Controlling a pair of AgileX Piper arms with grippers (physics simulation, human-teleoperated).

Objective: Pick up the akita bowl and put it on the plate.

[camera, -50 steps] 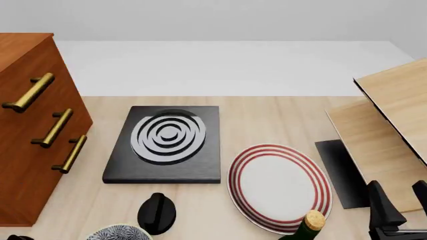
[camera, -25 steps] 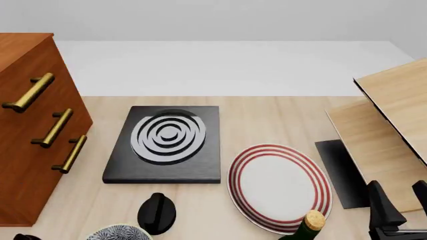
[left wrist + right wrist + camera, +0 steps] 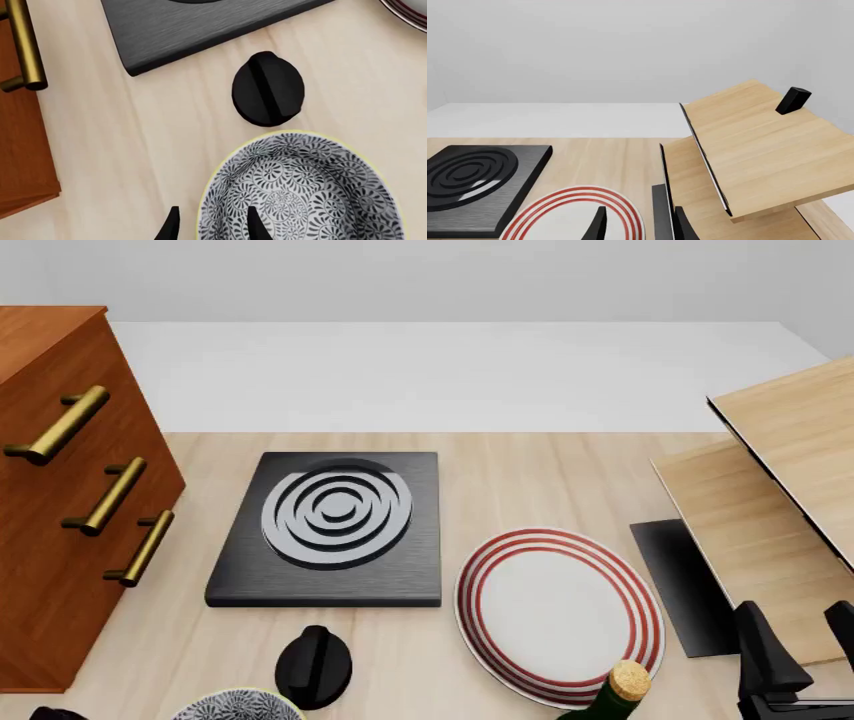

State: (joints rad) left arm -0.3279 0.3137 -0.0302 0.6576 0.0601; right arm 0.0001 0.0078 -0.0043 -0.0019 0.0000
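The akita bowl [image 3: 303,190], grey-and-white floral with a pale rim, stands on the wooden table; only its far edge shows at the bottom of the front view [image 3: 240,706]. My left gripper [image 3: 212,226] is open and straddles the bowl's rim, one fingertip [image 3: 253,225] over the inside and the other over the table outside it. The red-ringed white plate [image 3: 558,615] lies to the right of the bowl with nothing on it. My right gripper [image 3: 801,645] is open at the table's right side, beside the plate [image 3: 574,215].
A black square slab with grey rings [image 3: 331,525] lies behind the bowl, a black knob [image 3: 315,667] between them. A wooden drawer cabinet [image 3: 67,500] stands at left, a slanted wooden rack [image 3: 787,470] at right. A corked bottle [image 3: 617,688] stands at the plate's near edge.
A dark part of the left arm at the bottom left edge of the front view has crept slightly right. Bowl, plate and right arm have not moved.
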